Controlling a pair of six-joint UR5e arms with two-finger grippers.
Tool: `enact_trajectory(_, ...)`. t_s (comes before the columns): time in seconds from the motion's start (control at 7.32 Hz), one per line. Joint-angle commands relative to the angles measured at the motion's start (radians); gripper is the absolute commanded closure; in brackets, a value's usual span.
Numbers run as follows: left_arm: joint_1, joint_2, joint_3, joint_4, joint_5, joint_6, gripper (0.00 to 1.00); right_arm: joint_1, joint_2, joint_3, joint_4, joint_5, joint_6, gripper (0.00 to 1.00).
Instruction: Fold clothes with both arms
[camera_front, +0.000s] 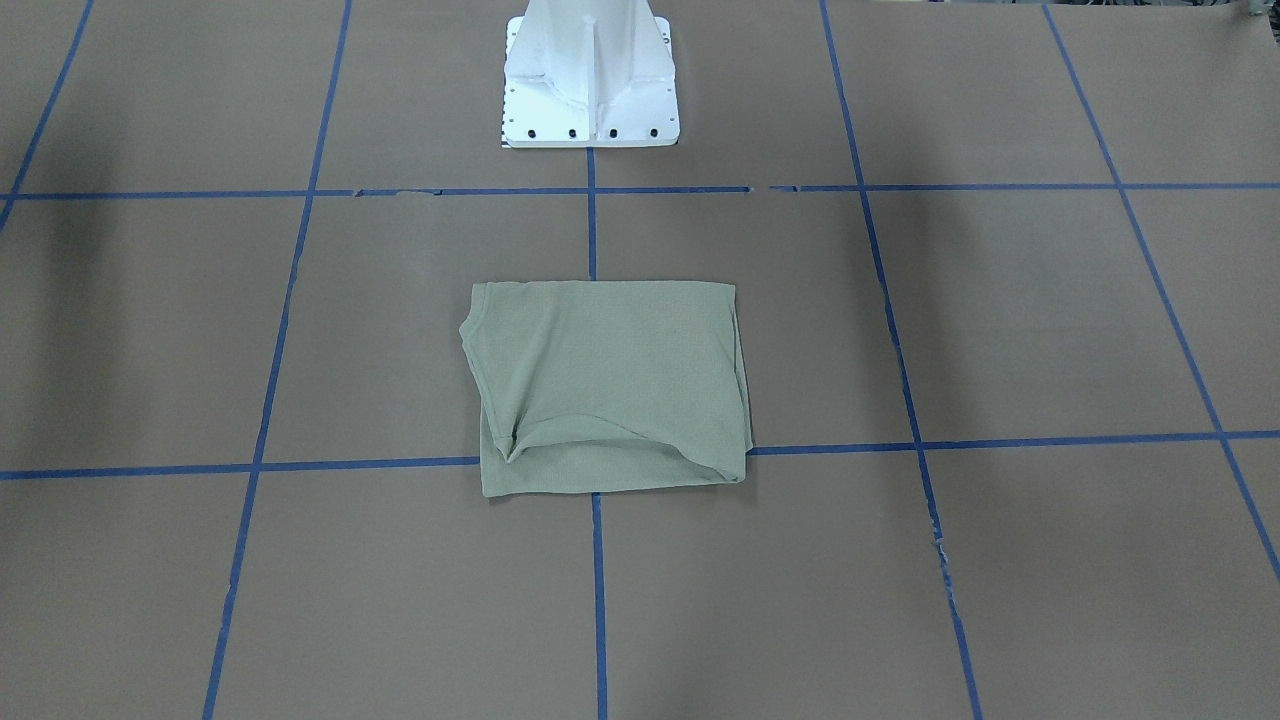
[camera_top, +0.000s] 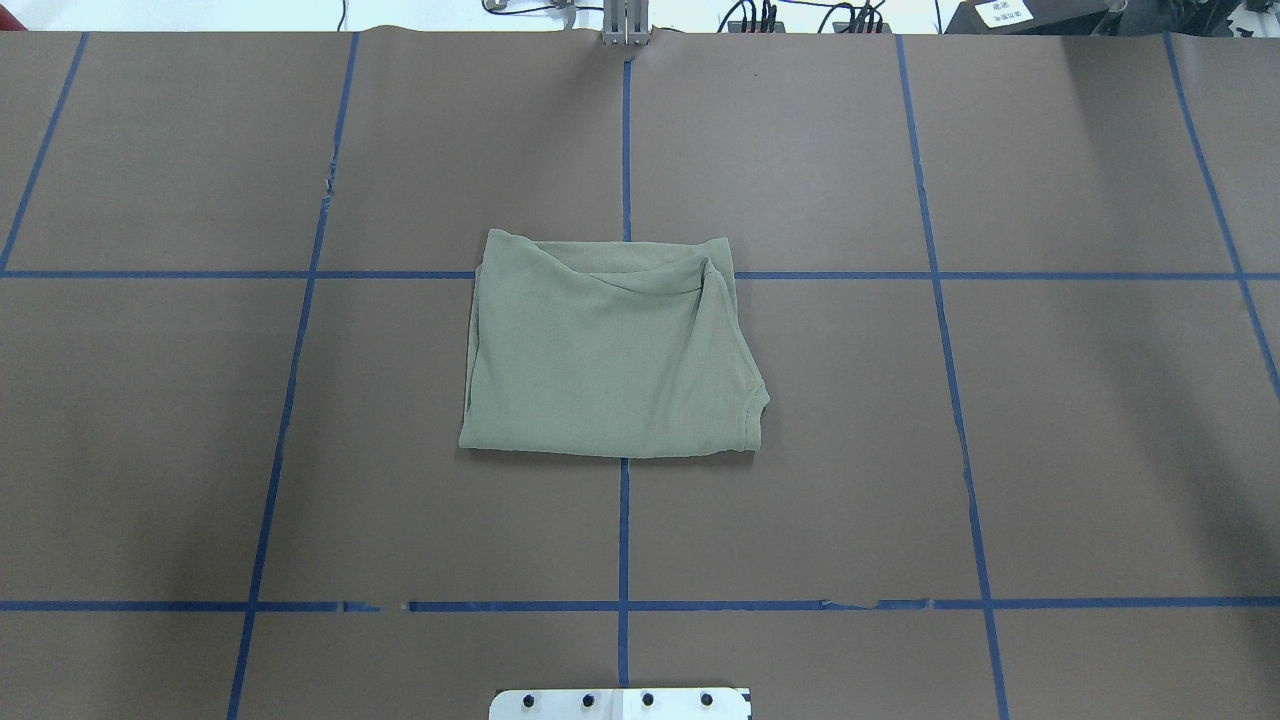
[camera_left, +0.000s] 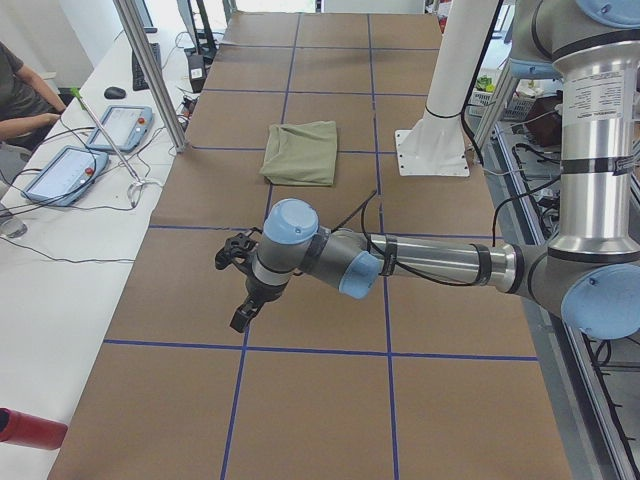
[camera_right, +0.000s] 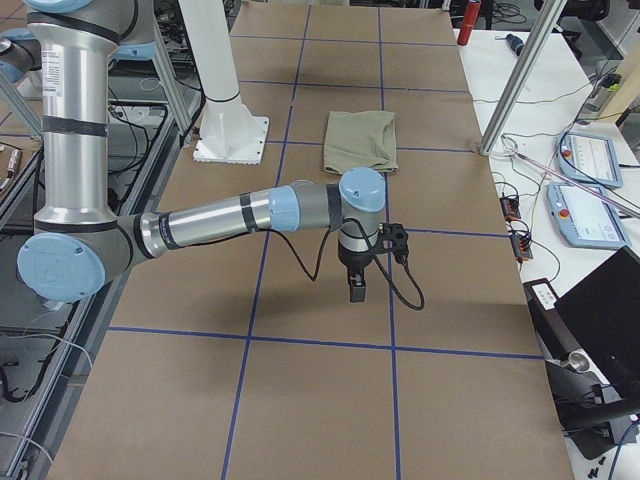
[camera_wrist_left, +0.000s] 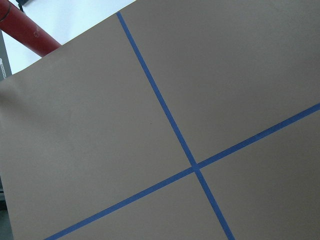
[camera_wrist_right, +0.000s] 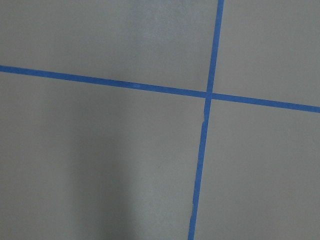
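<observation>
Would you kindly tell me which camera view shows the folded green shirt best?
The overhead exterior view: the shirt lies large, centred and unobstructed, its folds clear. The front-facing view shows it nearly as well; both side views show it small and distant; the wrist cameras don't show it.

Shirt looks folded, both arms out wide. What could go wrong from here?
1. The shirt has a bunched corner, and its under layer peeks out along the far edge; another fold would likely press that in.
2. A red cylinder lies beside the table on the left gripper's side; a wide swing might clip it.
</observation>
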Motion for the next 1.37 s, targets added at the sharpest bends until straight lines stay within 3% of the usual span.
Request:
enact_trajectory(0.0,-0.001,0.001,0.061,0.030,0.000,-0.003,0.01,0.001,-0.008,-0.017,0.000,0.025,-0.001,0.00)
enact_trajectory(0.41,0.010,-0.062,0.027,0.389,-0.009,-0.001,0.00,0.001,-0.019,-0.027,0.000,0.031,-0.001,0.00)
enact_trajectory(0.68,0.010,-0.071,-0.019,0.539,-0.014,0.004,0.00,0.003,-0.021,-0.042,-0.002,0.034,-0.001,0.00)
enact_trajectory(0.82,0.007,-0.083,-0.043,0.589,-0.014,0.010,0.01,0.012,-0.021,-0.066,-0.002,0.046,-0.001,0.00)
enact_trajectory(1.09,0.008,-0.076,-0.022,0.571,-0.014,0.023,0.01,0.067,-0.019,-0.167,0.001,0.149,-0.022,0.00)
enact_trajectory(1.23,0.008,-0.082,-0.013,0.569,-0.014,0.043,0.00,0.093,-0.028,-0.168,0.001,0.144,-0.022,0.00)
